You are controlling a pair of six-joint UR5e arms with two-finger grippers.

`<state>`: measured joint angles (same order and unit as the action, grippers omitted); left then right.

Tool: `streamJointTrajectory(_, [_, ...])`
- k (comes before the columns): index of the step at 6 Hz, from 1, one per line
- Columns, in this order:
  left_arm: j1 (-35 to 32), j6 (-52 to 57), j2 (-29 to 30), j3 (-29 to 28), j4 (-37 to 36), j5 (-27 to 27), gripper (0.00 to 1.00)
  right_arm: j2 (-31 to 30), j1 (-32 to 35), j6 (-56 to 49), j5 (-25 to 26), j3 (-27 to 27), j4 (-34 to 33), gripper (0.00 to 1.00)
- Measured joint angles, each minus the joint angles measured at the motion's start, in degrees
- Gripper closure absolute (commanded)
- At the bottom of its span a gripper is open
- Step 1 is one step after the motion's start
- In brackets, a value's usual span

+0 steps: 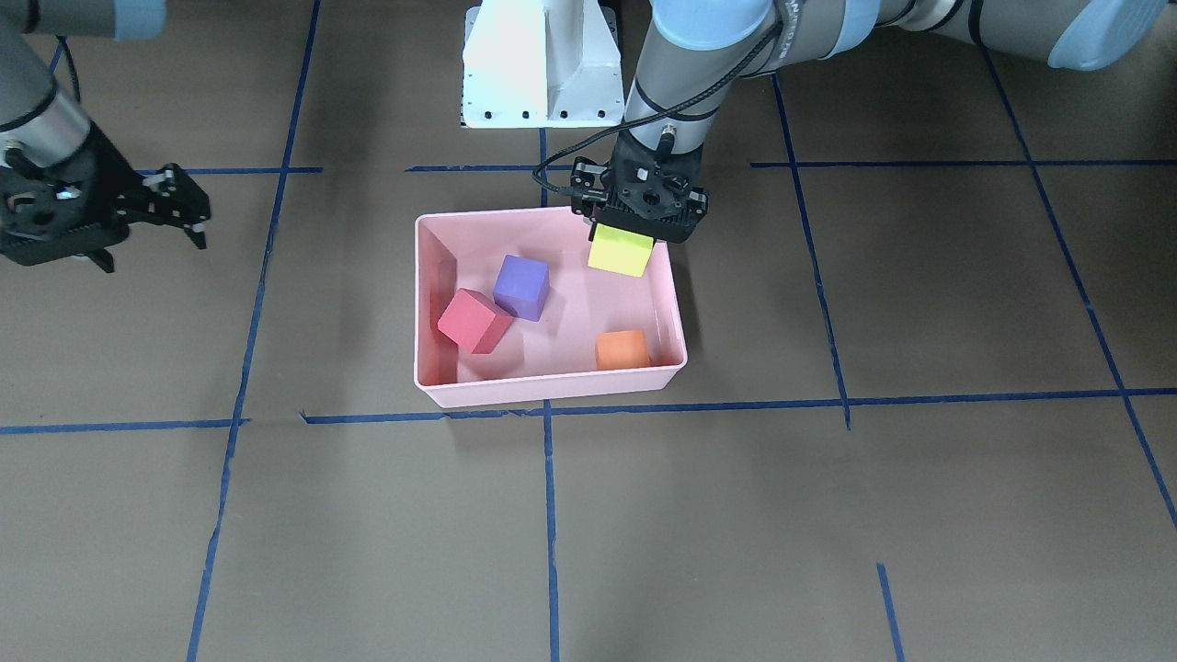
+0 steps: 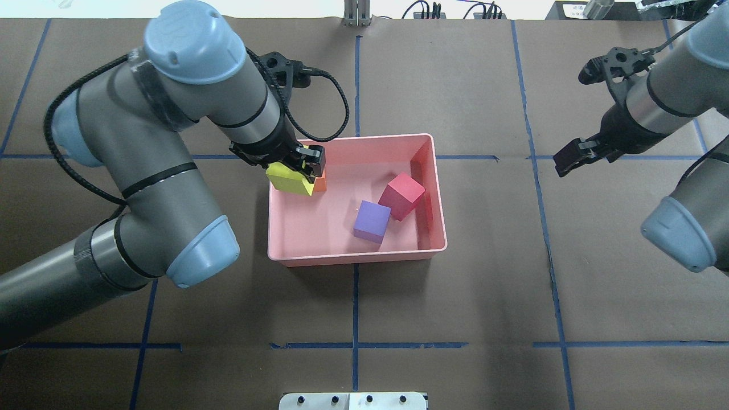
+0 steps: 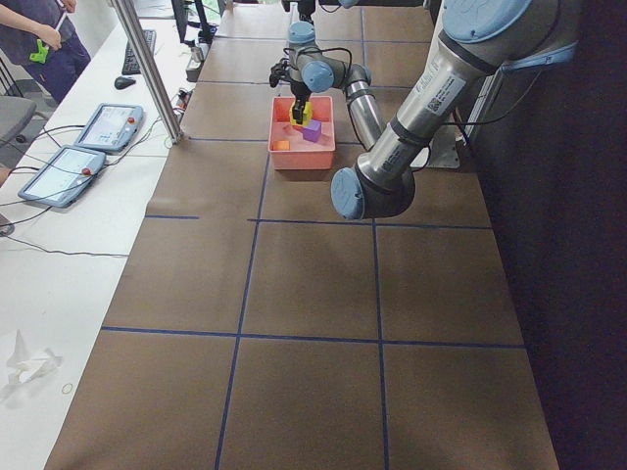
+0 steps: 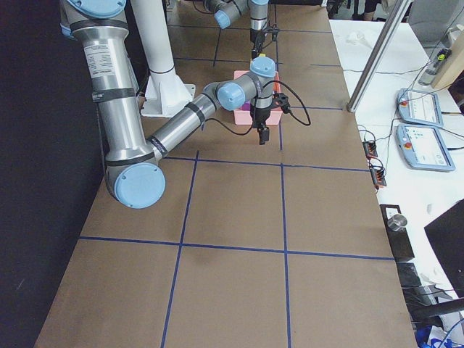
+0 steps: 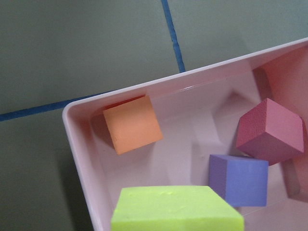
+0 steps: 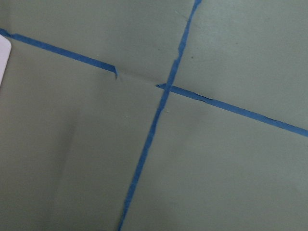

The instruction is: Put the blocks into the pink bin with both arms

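Observation:
The pink bin point(image 1: 552, 391) point(image 2: 353, 259) sits mid-table. Inside it lie the red-pink cube point(image 1: 471, 319) point(image 2: 401, 195), the purple cube point(image 1: 521, 286) point(image 2: 372, 221) and the orange cube point(image 1: 622, 349), which is in a corner. My left gripper point(image 1: 627, 241) point(image 2: 296, 168) is opening to let go of the yellow-green cube point(image 1: 621, 251) point(image 2: 289, 177) above the bin's edge, near the orange cube. In the left wrist view the yellow-green cube point(image 5: 175, 209) hangs over the bin's inside, above its rim point(image 5: 77, 139). My right gripper point(image 2: 572, 159) point(image 1: 87, 253) is raised off to the side, looks open and holds nothing.
The white pedestal point(image 1: 542, 64) stands just behind the bin on the robot's side. Blue tape lines point(image 6: 159, 110) cross the brown table. The right wrist view shows bare table, tape and a bit of the bin at the left edge.

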<state>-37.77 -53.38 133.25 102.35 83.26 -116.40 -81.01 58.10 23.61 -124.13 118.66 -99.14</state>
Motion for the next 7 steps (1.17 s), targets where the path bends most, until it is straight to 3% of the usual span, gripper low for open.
streamJointTrajectory(2, [-0.56, 2.61, -3.49, 3.01, -0.36, -0.08, 0.0, -6.45, 6.82, -11.55, -3.15, 0.71, 0.04, 0.0])
streamJointTrajectory(4, [-4.02, 13.29, -9.99, 7.09, -1.11, -0.5, 0.0, -13.04, 13.42, -23.23, -4.69, 0.75, 0.01, 0.0])
streamJointTrajectory(5, [-7.59, 20.96, -13.4, 7.89, -1.34, -1.13, 0.0, -16.57, 17.01, -28.75, -5.8, 0.72, 0.02, 0.0])
streamJointTrajectory(7, [-19.67, 39.37, -21.8, 7.69, -1.49, -8.13, 0.0, -23.29, 25.16, -36.73, -7.94, 0.15, 0.08, 0.0])
